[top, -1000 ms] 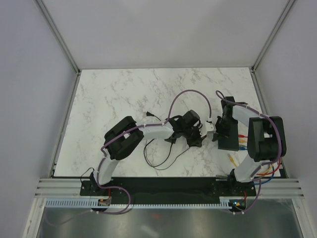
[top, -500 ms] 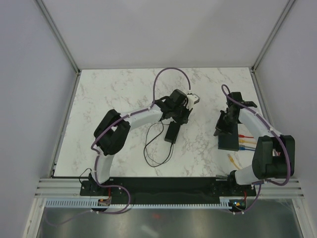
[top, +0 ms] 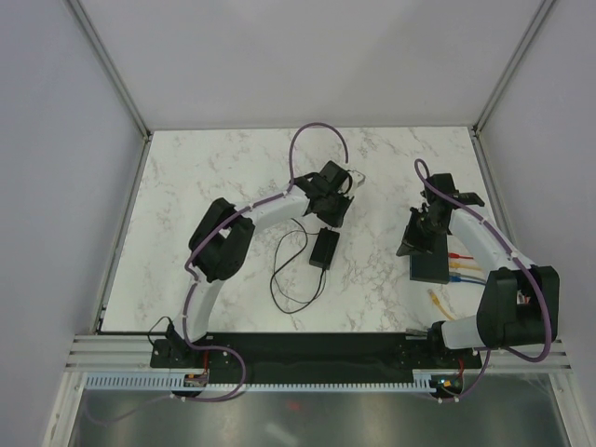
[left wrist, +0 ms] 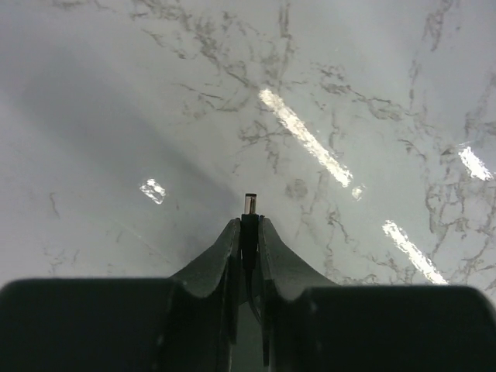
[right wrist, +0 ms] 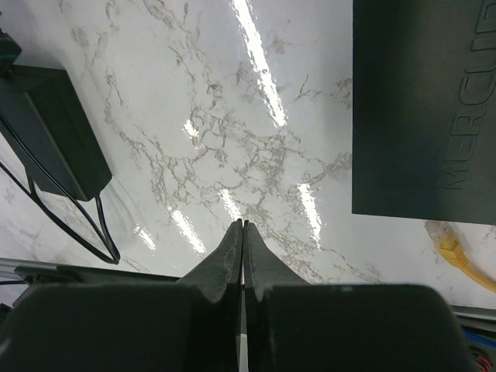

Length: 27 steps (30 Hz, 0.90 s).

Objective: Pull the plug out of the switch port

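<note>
I am watching the overhead view, which is showing the whole layout: the left gripper (top: 341, 183) is hanging over the far middle of the table (top: 214, 177), while the right gripper (top: 417, 235) is hovering just left of the switch (top: 430, 267), which is lying on the right side of the marble with coloured cables (top: 458, 263) trailing off its right edge. That view is too small to be telling me what either gripper is doing. The left wrist camera is filling that in: its black fingers (left wrist: 221, 256) are pinching the plug (left wrist: 249, 204), a slim black barrel with a metal tip, above bare marble and clear of the switch. The right wrist camera is showing its fingers (right wrist: 229, 252) pressed together on nothing, and beyond them the switch's flat matte lid with raised lettering. A yellow connector (right wrist: 448, 239) is lying loose just near of it. To the left, the brick (right wrist: 50, 132), a plain black block, is sitting between the two arms, with its thin cord (top: 273, 277) looping across the glossy, grey-veined white top.
</note>
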Tool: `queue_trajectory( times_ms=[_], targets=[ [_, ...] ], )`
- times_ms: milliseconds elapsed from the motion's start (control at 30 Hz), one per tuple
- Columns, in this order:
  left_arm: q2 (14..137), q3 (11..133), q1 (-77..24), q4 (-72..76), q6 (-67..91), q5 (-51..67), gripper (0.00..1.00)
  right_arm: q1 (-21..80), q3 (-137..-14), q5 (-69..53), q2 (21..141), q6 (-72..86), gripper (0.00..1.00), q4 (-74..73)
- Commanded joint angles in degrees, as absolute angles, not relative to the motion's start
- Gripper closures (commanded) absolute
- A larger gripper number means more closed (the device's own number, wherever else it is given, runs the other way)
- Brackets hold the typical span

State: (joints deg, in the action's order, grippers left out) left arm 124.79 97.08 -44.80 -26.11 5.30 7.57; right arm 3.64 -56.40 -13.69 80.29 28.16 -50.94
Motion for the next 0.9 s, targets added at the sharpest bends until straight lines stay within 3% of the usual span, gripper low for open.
queue_trajectory(
  times_ms=[0,233,300,367,567,867],
  targets=[
    [124.98,101.16,-43.59,-28.65,7.21,6.07,0.81,3.96,-55.55,-15.12,78.75,27.07,0.95,-51.68],
    [121.83,100.64,-42.98,-31.02,6.68,5.80,0.45,3.96,-57.04,-15.91,80.33,25.58,0.95,-51.68],
    [118.32,99.50,-43.15,-31.20,7.38,7.46,0.43,3.96,-58.00,-15.91,80.51,25.14,0.95,-51.68],
    [115.94,97.04,-43.33,-31.11,9.22,10.19,0.47,4.04,-58.53,-15.56,80.59,24.87,0.95,-51.77],
    [109.95,91.85,-46.22,-30.85,12.66,14.85,0.72,3.96,-57.92,-15.03,80.51,24.61,0.94,-52.03],
    [117.86,93.69,-47.46,-30.94,19.77,22.50,0.77,3.96,-57.66,-14.42,79.46,24.70,0.94,-52.38]
  ],
)
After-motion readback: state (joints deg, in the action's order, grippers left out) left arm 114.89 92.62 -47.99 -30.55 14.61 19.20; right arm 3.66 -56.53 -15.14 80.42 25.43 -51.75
